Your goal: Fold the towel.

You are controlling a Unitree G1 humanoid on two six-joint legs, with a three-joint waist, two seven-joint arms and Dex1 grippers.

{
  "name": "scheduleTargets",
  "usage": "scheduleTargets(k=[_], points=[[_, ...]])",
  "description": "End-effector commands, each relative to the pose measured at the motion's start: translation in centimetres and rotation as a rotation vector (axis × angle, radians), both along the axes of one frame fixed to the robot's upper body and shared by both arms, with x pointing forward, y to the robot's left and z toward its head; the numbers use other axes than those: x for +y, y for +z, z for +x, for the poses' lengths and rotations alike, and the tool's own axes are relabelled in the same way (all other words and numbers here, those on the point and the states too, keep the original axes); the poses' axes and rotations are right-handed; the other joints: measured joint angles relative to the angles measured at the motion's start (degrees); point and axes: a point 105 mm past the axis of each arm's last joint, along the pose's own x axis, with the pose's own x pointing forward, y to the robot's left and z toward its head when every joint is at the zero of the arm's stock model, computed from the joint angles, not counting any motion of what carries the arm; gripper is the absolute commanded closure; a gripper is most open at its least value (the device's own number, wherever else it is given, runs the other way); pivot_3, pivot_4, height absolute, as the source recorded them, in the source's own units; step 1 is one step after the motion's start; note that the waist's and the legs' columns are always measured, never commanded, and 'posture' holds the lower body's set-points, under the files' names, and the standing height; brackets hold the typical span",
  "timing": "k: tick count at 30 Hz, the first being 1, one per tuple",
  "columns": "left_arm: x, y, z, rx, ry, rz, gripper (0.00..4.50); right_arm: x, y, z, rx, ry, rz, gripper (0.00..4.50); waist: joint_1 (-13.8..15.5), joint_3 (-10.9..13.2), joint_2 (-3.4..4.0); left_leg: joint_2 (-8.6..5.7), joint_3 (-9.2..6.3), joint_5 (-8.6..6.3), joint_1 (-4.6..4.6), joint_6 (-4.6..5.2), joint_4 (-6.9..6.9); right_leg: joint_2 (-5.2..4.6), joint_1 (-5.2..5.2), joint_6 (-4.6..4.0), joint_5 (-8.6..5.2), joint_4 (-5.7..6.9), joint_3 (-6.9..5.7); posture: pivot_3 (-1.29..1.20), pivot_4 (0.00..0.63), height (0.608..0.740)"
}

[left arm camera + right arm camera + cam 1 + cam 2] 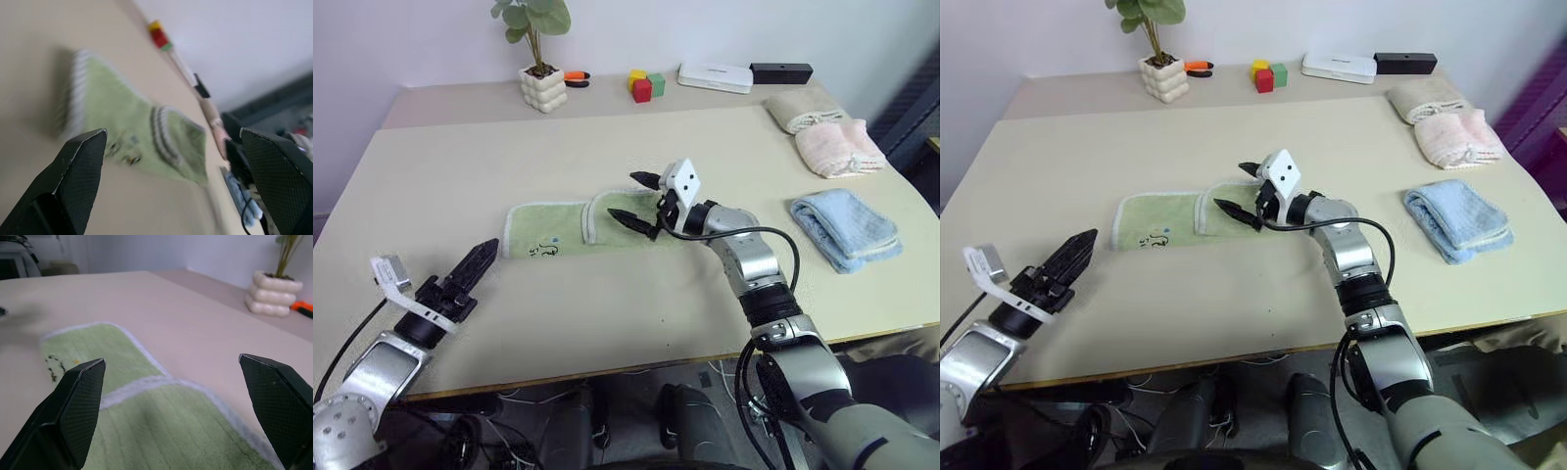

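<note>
The light green towel (570,228) lies flat in the middle of the table, its right part folded over onto the left part, with a white stitched edge and a small dark mark (548,249) facing the front. My right gripper (625,196) hovers just above the folded right end, open, with nothing between its fingers (80,401). Below them, the right wrist view shows the towel (166,431). My left gripper (487,251) is open and empty, off the towel's left end near the table's front, pointing toward the towel (127,122).
Folded beige (798,108), pink (837,147) and light blue (847,227) towels lie along the table's right side. At the back stand a potted plant (543,86), an orange tool (576,78), coloured blocks (644,85), a white box (715,76) and a black box (780,71).
</note>
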Motion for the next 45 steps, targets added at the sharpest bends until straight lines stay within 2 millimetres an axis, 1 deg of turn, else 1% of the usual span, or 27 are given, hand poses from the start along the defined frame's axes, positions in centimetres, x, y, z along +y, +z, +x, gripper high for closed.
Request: scheduleTargets(k=[1, 3, 5, 12, 15, 18, 21, 23, 26, 27, 29, 31, 34, 35, 36, 37, 38, 40, 41, 44, 45], points=[[-0.6, 0.7, -0.5, 0.02, 0.045, -0.099, 0.0, 1.3, 1.1, -0.9, -0.034, 0.036, 0.028, 0.07, 0.0, 0.0, -0.01, 0.0, -0.01, 0.0, 0.0, 0.0, 0.0, -0.01, 0.01, 0.0, 0.0, -0.01, 0.0, 0.0, 0.15, 0.74], [-0.6, -0.3, -0.2, 0.083, 0.1, -0.113, 0.0, 1.4, 0.9, -0.9, -0.035, 0.038, 0.019, 0.07, 0.2, 0.0, -0.01, -0.02, -0.01, -0.01, 0.0, 0.0, 0.0, -0.02, 0.01, -0.01, 0.0, -0.01, -0.01, 0.0, 0.15, 0.74], [-1.4, -1.3, 0.2, 0.145, 0.097, -0.121, 0.0, 1.1, 1.0, -0.6, -0.035, 0.019, 0.024, 0.07, 0.3, 0.0, -0.01, -0.05, -0.01, -0.01, 0.0, 0.0, 0.0, -0.03, 0.03, -0.02, 0.0, -0.03, -0.01, 0.0, 0.15, 0.74], [-2.5, -1.6, 3.1, 0.2, 0.089, -0.08, 0.0, 1.5, 1.1, -0.6, -0.047, 0.011, 0.023, 0.07, 1.0, 0.0, -0.02, -0.06, 0.0, 0.0, 0.0, 0.0, 0.0, 0.04, 0.05, -0.03, 0.0, -0.07, -0.03, 0.0, 0.15, 0.74], [-2.4, -2.0, 4.1, 0.214, 0.109, -0.09, 0.0, 1.4, 1.3, -0.6, -0.05, -0.005, 0.035, 0.07, 1.2, 0.0, -0.02, -0.05, 0.03, -0.01, 0.0, 0.02, 0.0, 0.07, 0.04, -0.01, 0.01, -0.08, -0.02, 0.0, 0.15, 0.74], [-2.8, -2.9, 5.3, 0.268, 0.111, -0.086, 0.0, 0.7, 1.3, -0.4, -0.058, -0.039, 0.031, 0.07, 1.6, 0.0, -0.02, 0.0, 0.03, 0.02, 0.0, -0.02, 0.0, 0.13, 0.05, 0.02, 0.03, -0.06, -0.03, 0.0, 0.15, 0.74], [-3.2, -3.1, 5.8, 0.285, 0.107, -0.113, 0.0, 0.0, 1.3, -0.4, -0.062, -0.067, 0.032, 0.07, 1.8, 0.0, -0.01, -0.01, 0.0, 0.03, 0.04, -0.04, 0.0, 0.13, 0.12, 0.01, 0.02, -0.08, -0.04, 0.0, 0.15, 0.74], [-3.0, -3.2, 6.2, 0.288, 0.128, -0.122, 0.0, -0.2, 1.4, -0.4, -0.062, -0.081, 0.033, 0.07, 1.8, -0.1, -0.01, -0.01, 0.0, 0.02, 0.1, -0.03, 0.0, 0.13, 0.19, 0.0, 0.02, -0.13, -0.03, 0.0, 0.15, 0.74], [-3.3, -3.3, 7.2, 0.296, 0.122, -0.168, 0.0, -0.6, 1.2, -0.4, -0.065, -0.101, 0.029, 0.07, 1.9, -0.1, 0.01, -0.01, -0.01, 0.02, 0.2, -0.03, 0.0, 0.13, 0.27, 0.0, 0.02, -0.12, -0.04, 0.0, 0.15, 0.74], [-3.5, -3.4, 7.5, 0.305, 0.116, -0.183, 0.26, -0.6, 1.3, -0.4, -0.066, -0.105, 0.028, 0.02, 1.9, -0.1, 0.01, -0.01, -0.01, 0.02, 0.29, -0.03, 0.0, 0.13, 0.35, -0.01, 0.01, -0.12, -0.04, 0.0, 0.15, 0.74], [-3.9, -3.6, 8.1, 0.318, 0.107, -0.182, 0.95, -0.6, 1.4, -0.4, -0.072, -0.111, 0.03, 0.0, 1.8, -0.1, 0.01, 0.0, -0.01, 0.02, 0.49, -0.03, 0.0, 0.13, 0.51, -0.02, 0.01, -0.14, -0.04, 0.0, 0.15, 0.74], [-4.4, -3.5, 8.4, 0.315, 0.094, -0.167, 1.91, -0.9, 1.7, -0.3, -0.079, -0.125, 0.034, 0.0, 1.8, -0.1, 0.01, 0.0, -0.01, 0.0, 0.5, 0.0, 0.0, 0.13, 0.53, -0.02, 0.01, -0.16, -0.04, 0.0, 0.15, 0.74], [-5.0, -2.9, 8.7, 0.284, 0.071, -0.173, 3.46, -1.3, 1.9, -0.1, -0.084, -0.141, 0.03, 0.0, 1.8, -0.1, -0.01, -0.01, -0.01, -0.03, 0.47, 0.04, -0.01, 0.12, 0.53, -0.01, 0.01, -0.2, -0.04, 0.0, 0.15, 0.74], [-5.0, -2.6, 8.7, 0.272, 0.068, -0.169, 4.03, -1.6, 1.8, 0.0, -0.085, -0.15, 0.023, 0.0, 1.9, -0.1, -0.01, -0.02, -0.01, -0.03, 0.46, 0.05, -0.01, 0.12, 0.53, -0.01, 0.01, -0.21, -0.04, 0.0, 0.15, 0.74], [-5.1, -2.2, 8.8, 0.259, 0.066, -0.172, 4.46, -2.2, 1.9, 0.1, -0.082, -0.162, 0.022, 0.0, 1.9, -0.1, 0.0, -0.02, -0.01, -0.03, 0.47, 0.04, -0.01, 0.1, 0.53, -0.01, 0.01, -0.21, -0.04, 0.0, 0.15, 0.74], [-5.1, -1.8, 8.8, 0.241, 0.063, -0.176, 4.46, -3.0, 2.1, 0.1, -0.074, -0.173, 0.036, 0.0, 1.9, -0.1, -0.01, -0.02, -0.01, -0.03, 0.49, 0.04, -0.01, 0.1, 0.55, -0.02, 0.01, -0.2, -0.04, 0.0, 0.15, 0.74], [-5.1, -1.2, 8.9, 0.213, 0.061, -0.157, 4.46, -4.2, 2.7, 0.1, -0.063, -0.185, 0.063, 0.0, 1.9, 0.0, -0.03, -0.02, -0.01, -0.03, 0.48, 0.04, -0.01, 0.1, 0.55, -0.02, 0.0, -0.21, -0.05, 0.0, 0.15, 0.74], [-5.3, -0.2, 9.0, 0.156, 0.042, -0.115, 4.46, -6.3, 3.5, -0.5, -0.025, -0.171, 0.119, 0.0, 2.1, 0.0, -0.04, -0.04, -0.02, -0.05, 0.44, 0.07, -0.01, 0.08, 0.53, -0.02, 0.0, -0.25, -0.05, 0.0, 0.15, 0.74], [-5.4, 0.2, 9.0, 0.135, 0.034, -0.098, 4.46, -6.9, 3.7, -0.8, -0.009, -0.16, 0.129, 0.0, 2.1, 0.0, -0.05, -0.06, -0.02, -0.07, 0.42, 0.11, -0.01, 0.06, 0.52, -0.02, 0.0, -0.27, -0.05, 0.0, 0.15, 0.74], [-6.4, 2.0, 9.4, 0.038, -0.014, 0.008, 4.46, -9.1, 3.6, -2.5, -0.01, -0.12, 0.071, 0.0, 2.0, 0.0, -0.05, -0.06, -0.01, -0.16, 0.38, 0.25, -0.02, 0.05, 0.49, -0.02, 0.0, -0.3, -0.07, 0.0, 0.15, 0.74], [-7.0, 2.7, 9.8, 0.0, -0.038, 0.048, 4.46, -9.9, 3.4, -3.3, -0.009, -0.095, 0.035, 0.0, 2.0, 0.0, -0.05, -0.05, -0.01, -0.21, 0.4, 0.33, -0.04, 0.05, 0.49, -0.03, 0.0, -0.31, -0.09, 0.0, 0.15, 0.74]])
